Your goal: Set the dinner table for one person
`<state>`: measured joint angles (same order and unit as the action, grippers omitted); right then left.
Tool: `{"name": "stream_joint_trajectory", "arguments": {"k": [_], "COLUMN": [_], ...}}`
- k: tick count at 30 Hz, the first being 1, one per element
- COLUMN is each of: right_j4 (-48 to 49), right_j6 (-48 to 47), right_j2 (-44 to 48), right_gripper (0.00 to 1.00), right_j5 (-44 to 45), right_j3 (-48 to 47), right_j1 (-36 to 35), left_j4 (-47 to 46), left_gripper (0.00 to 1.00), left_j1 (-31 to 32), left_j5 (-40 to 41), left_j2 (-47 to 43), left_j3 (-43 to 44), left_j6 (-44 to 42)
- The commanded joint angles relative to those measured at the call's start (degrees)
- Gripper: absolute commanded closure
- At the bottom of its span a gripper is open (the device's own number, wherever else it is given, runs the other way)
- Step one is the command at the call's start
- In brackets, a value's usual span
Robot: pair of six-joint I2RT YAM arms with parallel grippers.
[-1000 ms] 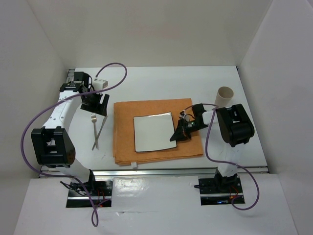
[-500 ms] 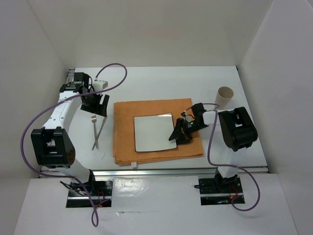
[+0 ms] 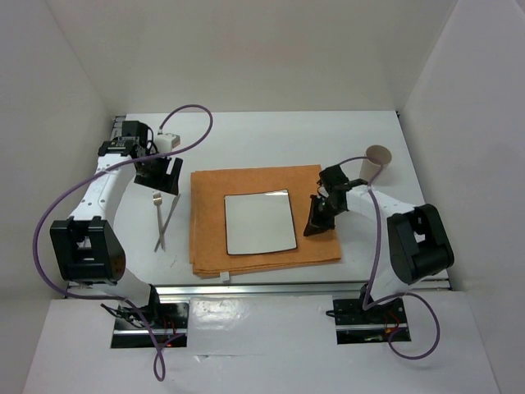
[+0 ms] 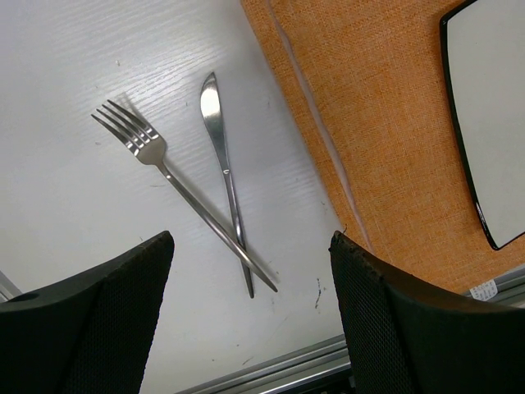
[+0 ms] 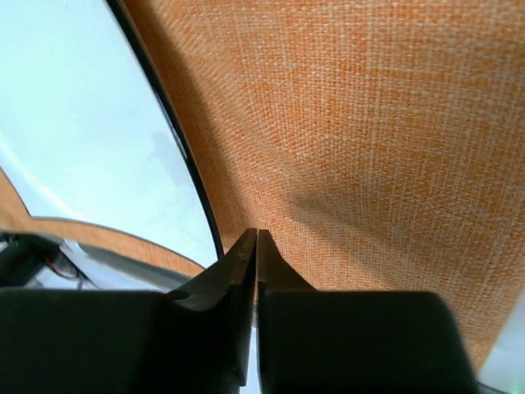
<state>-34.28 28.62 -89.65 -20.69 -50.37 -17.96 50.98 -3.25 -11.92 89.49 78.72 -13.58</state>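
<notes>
White counter [image 3: 262, 139]: plate [image 3: 259, 222] on orange mat [image 3: 209, 213]; right tool [image 5: 253, 246] pressed together, low beside plate; left tool [image 3: 162, 176] apart over crossed fork [image 4: 135, 139], knife [image 4: 215, 115]. Risk: right tool could snag mat, dragging plate.

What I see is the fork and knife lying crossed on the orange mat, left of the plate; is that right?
Not quite: the fork and knife lie crossed left of the plate, but on the white table beside the orange mat, not on it. The left wrist view shows it.
</notes>
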Motion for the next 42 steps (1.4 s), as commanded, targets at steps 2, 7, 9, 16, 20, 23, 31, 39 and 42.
{"name": "stream_joint_trajectory", "arguments": {"k": [2,7,9,16,20,23,31,39,42], "right_j4": [1.58,2.11,3.60,2.12,1.32,0.80,-9.21,-12.57,-8.46], "right_j6": [1.52,2.75,3.37,4.51,4.51,5.13,2.06,-6.38,-8.93], "right_j2": [-2.10,-6.24,-6.86,-5.36,-5.36,-5.36,-4.05,1.05,3.68], "right_gripper": [0.99,1.00,1.00,1.00,1.00,1.00,0.91,0.39,0.34], "right_j5": [5.92,5.31,4.61,4.34,4.34,4.86,20.49,22.10,16.92], "right_j3": [-1.65,-3.16,-2.54,-3.60,-3.60,-3.60,-9.39,-30.29,-33.65], "right_j1": [-2.43,-7.35,-7.97,-10.26,-11.49,-11.49,-8.17,3.37,3.37], "left_j4": [0.17,0.17,0.17,0.17,0.17,0.17,0.17,-1.23,-2.64], "left_gripper": [0.17,0.17,0.17,0.17,0.17,0.17,0.17,0.17,0.17], "left_j1": [-0.27,-0.27,-0.27,-0.27,-0.27,-0.27,-0.27,-0.27,1.13], "left_j5": [-1.35,-1.35,-0.82,-0.82,-0.82,-0.82,-1.35,2.51,10.49], "left_j2": [-2.13,-2.13,-2.65,-2.66,-2.66,-2.66,-2.66,-2.66,-3.18], "left_j3": [-0.23,-0.23,-0.23,-0.76,-0.76,-1.28,-1.29,-1.90,-5.40], "left_j6": [-1.18,-1.18,-1.18,-1.18,-1.18,-1.18,-1.18,-1.18,-3.63]}}
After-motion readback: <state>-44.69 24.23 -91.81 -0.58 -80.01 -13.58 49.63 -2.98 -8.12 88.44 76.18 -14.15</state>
